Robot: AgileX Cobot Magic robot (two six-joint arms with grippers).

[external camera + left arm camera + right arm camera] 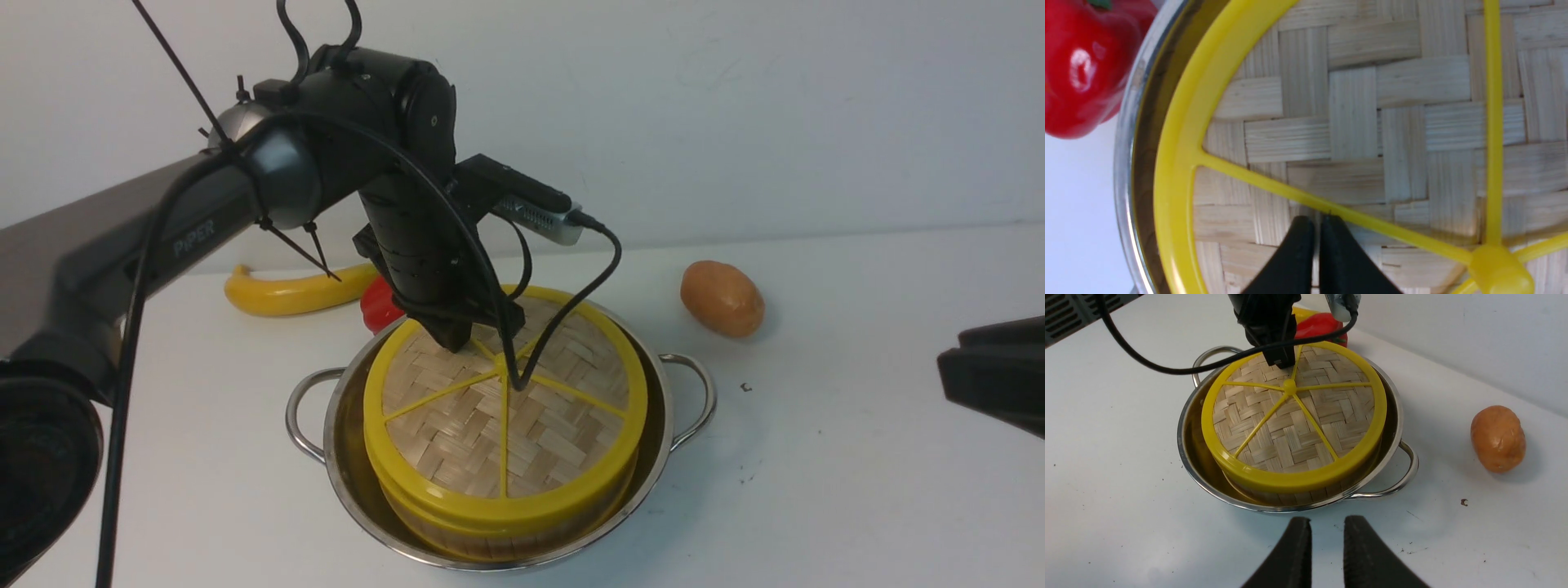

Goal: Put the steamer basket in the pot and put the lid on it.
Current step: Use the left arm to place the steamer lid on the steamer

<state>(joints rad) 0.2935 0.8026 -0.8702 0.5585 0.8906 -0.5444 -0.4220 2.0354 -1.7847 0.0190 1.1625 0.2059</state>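
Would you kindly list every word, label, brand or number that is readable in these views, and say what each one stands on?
"PiPER": pale lettering on the grey link of the left arm, front view.
No other text can be read in any view.

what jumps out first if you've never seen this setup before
The yellow-rimmed woven lid sits on the basket inside the shiny pot in the middle of the table. The left gripper is shut, its tips at the lid just off its centre. A potato lies to the pot's right, with a red pepper and a banana behind the pot.
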